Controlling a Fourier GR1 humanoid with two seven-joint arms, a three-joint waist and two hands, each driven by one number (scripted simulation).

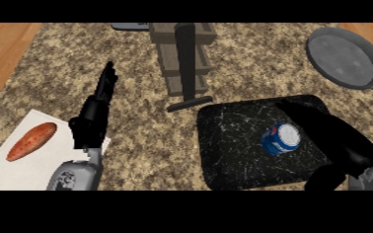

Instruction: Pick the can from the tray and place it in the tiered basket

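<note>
The blue can point(281, 138) is seen standing on the black tray point(233, 148), with the right hand point(336, 139) just beside it, fingers perhaps half curled but holding nothing, while the left hand point(93, 111) is held straight.

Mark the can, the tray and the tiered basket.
can point(282, 138), head view, on its blue side.
tray point(233, 153), head view, on its bare dark floor.
tiered basket point(172, 64), head view, on a left-hand slat.
</note>
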